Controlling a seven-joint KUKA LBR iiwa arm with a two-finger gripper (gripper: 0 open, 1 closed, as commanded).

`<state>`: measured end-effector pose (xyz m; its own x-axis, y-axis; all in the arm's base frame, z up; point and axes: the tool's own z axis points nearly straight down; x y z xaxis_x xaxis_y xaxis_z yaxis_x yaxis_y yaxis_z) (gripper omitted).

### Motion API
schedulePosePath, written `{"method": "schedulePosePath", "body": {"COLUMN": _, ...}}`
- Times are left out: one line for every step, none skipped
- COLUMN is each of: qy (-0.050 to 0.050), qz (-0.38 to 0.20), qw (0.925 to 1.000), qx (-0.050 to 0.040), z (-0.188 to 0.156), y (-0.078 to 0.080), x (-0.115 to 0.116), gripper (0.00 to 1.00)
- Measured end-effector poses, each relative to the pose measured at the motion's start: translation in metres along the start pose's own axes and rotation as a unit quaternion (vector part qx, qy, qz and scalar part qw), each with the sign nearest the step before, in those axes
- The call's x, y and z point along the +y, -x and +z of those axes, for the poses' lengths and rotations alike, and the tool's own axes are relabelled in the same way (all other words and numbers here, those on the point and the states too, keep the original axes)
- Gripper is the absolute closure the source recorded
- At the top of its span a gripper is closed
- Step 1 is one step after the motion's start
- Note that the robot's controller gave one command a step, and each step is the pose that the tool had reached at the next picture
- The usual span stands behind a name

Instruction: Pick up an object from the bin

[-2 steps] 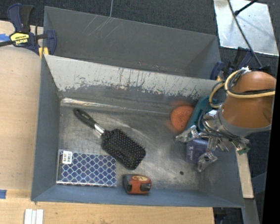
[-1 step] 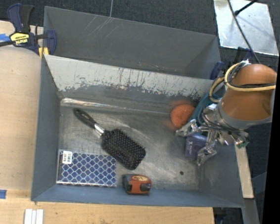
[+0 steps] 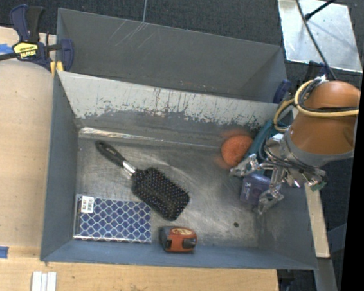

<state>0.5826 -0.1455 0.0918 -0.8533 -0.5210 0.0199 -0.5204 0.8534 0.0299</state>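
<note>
The gripper (image 3: 258,187) is sitting low at the right side of the bin (image 3: 59,174), its fingers spread open over a small blue-purple block (image 3: 251,190) just beside the orange ball (image 3: 234,150). The black hairbrush (image 3: 158,191), blue patterned box (image 3: 114,220) and orange tape measure (image 3: 177,239) are lying well apart, leftward.

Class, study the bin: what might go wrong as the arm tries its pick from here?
The end effector sits over a small blue block close to the bin's right wall, so it might scrape that wall. The orange ball lies just beside it and may get knocked and roll away.
</note>
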Motion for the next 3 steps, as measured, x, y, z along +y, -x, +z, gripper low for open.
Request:
{"method": "schedulePosePath", "body": {"qy": 0.004, "qz": -0.037, "qw": 0.9993, "qx": 0.0053, "z": -0.008, "y": 0.021, "x": -0.014, "gripper": 0.00}}
{"method": "schedulePosePath", "body": {"qy": -0.005, "qz": -0.068, "qw": 0.9977, "qx": -0.0037, "z": -0.014, "y": 0.021, "x": -0.018, "gripper": 0.00}}
{"method": "schedulePosePath", "body": {"qy": 0.000, "qz": -0.094, "qw": 0.9956, "qx": 0.0034, "z": 0.004, "y": 0.026, "x": -0.025, "gripper": 1.00}}
